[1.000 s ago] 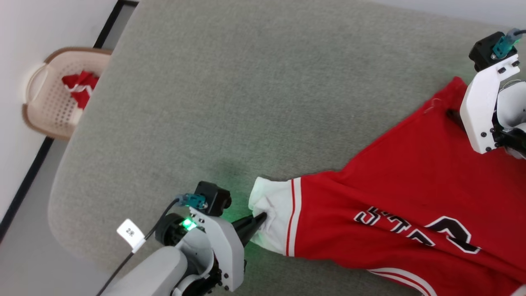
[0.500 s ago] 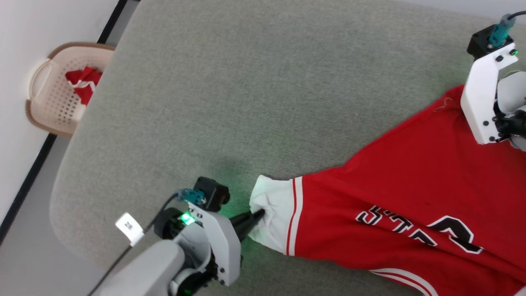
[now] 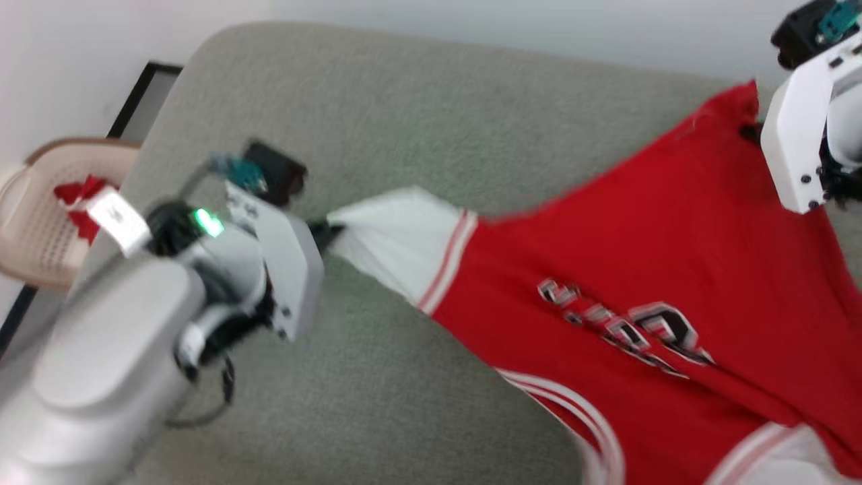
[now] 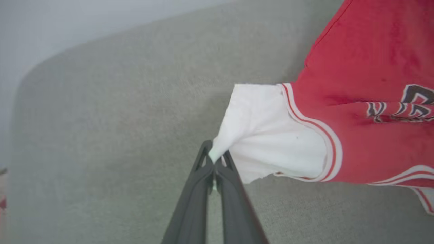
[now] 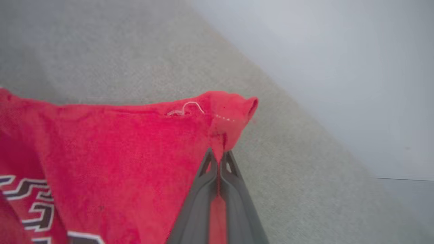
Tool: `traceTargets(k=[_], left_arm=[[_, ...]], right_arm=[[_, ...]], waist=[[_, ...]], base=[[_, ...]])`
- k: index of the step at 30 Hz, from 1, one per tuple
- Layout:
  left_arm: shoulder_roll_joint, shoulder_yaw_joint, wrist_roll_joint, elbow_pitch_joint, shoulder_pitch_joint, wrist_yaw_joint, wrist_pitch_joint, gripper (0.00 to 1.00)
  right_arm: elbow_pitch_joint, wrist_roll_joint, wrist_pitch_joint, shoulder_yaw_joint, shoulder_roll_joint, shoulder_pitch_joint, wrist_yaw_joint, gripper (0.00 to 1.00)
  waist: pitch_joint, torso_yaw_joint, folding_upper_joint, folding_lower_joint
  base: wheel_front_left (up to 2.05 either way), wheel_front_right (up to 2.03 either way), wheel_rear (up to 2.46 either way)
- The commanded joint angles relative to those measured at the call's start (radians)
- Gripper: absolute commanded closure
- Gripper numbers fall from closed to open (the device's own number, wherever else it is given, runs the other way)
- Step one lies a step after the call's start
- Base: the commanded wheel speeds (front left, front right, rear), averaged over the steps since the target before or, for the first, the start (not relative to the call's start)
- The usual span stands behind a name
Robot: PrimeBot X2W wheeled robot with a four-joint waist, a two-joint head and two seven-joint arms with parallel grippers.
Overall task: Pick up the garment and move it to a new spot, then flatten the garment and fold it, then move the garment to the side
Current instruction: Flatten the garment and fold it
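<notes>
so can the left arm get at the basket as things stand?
Probably not: the left gripper is shut on the white sleeve of the garment, and the basket sits past the left edge of the table. It would likely have to let go first.

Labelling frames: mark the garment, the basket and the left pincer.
garment [image 3: 606,236], head view, red chest panel
basket [image 3: 34,246], head view, beige mesh wall
left pincer [image 4: 215,156], left wrist view, midway between fingertips

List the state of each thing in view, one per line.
garment, unfolded, pinched at two ends.
left gripper, shut on the garment's white sleeve.
right gripper, shut on the garment's red corner.
basket, holding a red-and-white cloth bundle.
</notes>
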Motion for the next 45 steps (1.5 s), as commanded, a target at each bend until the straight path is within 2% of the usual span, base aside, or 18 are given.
traceTargets(k=[1, 9, 19, 25, 32, 36, 41, 45], left_arm=[[0.023, 0.010, 0.003, -0.009, -0.051, 0.005, 0.040, 1.00], [0.067, 0.038, 0.035, 0.043, -0.266, -0.010, 0.161, 1.00], [0.047, 0.055, 0.115, 0.221, -0.497, -0.043, 0.135, 1.00], [0.017, 0.062, 0.160, 0.343, -0.639, -0.065, 0.069, 1.00], [-0.011, 0.063, 0.208, 0.470, -0.786, -0.078, -0.015, 1.00], [-0.018, 0.066, 0.282, 0.546, -0.895, -0.025, -0.121, 1.00], [-0.062, 0.074, 0.363, 0.650, -1.042, 0.053, -0.305, 1.00], [-0.095, 0.090, 0.405, 0.697, -1.173, 0.092, -0.477, 1.00]], right_arm=[[-0.022, 0.009, -0.029, -0.002, -0.008, -0.015, -0.001, 1.00], [-0.079, -0.008, -0.165, -0.058, -0.030, -0.065, -0.001, 1.00], [-0.036, -0.039, -0.288, -0.189, 0.006, -0.105, -0.001, 1.00], [0.007, -0.083, -0.318, -0.272, 0.041, -0.136, -0.001, 1.00], [0.078, -0.159, -0.339, -0.366, 0.102, -0.199, -0.001, 1.00], [0.171, -0.305, -0.453, -0.417, 0.167, -0.286, -0.001, 1.00], [0.349, -0.531, -0.718, -0.537, 0.279, -0.422, -0.001, 1.00], [0.433, -0.743, -0.894, -0.647, 0.339, -0.528, -0.001, 1.00]], waist=[[-0.085, -0.075, 0.0000, 0.0000], [-0.182, -0.144, 0.0000, 0.0000], [-0.217, -0.181, 0.0000, 0.0000], [-0.166, -0.192, 0.0000, 0.0000], [-0.028, -0.211, 0.0000, 0.0000], [0.094, -0.239, 0.0000, 0.0000], [0.233, -0.274, 0.0000, 0.0000], [0.339, -0.273, 0.0000, 0.0000]], base=[[0.00, 0.00, 0.00], [0.00, 0.00, 0.00], [0.00, 0.00, 0.00], [0.00, 0.00, 0.00], [0.00, 0.00, 0.00], [0.00, 0.00, 0.00], [0.00, 0.00, 0.00], [0.00, 0.00, 0.00]])
